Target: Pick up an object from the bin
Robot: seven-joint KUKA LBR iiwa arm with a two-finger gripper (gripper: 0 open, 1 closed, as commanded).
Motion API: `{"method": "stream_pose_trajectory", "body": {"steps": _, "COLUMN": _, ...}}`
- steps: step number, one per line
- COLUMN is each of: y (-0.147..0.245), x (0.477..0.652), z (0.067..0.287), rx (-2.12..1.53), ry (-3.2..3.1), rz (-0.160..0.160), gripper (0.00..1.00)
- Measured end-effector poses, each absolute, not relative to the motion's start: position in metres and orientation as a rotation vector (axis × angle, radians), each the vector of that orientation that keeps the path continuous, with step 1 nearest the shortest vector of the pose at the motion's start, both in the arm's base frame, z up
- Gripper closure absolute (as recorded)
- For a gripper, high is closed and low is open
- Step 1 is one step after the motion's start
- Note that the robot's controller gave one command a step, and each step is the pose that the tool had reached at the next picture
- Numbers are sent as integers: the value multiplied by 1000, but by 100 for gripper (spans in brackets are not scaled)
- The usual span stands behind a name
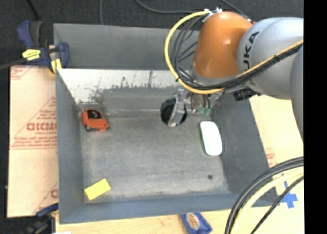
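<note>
My gripper (180,111) hangs below the arm's wrist near the bin's back wall, right of the middle. A dark rounded thing (167,112) sits right against its left side; whether it is held I cannot tell. A white oval thing shaped like a computer mouse (211,137) lies on the bin floor just to the lower right of the gripper, apart from it.
An orange and black tape measure (95,119) lies at the back left of the bin floor. A yellow block (97,189) rests in the front left corner. The arm and its cables cover the bin's back right corner.
</note>
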State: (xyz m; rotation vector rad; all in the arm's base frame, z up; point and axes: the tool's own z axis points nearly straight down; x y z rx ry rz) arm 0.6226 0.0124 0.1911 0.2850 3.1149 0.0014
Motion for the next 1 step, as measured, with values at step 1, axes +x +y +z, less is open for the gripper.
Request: {"method": "stream_pose_trajectory", "body": {"steps": 1, "y": 56, "x": 620, "z": 205, "rx": 279, "ry": 3130, "rz": 0, "gripper": 100}}
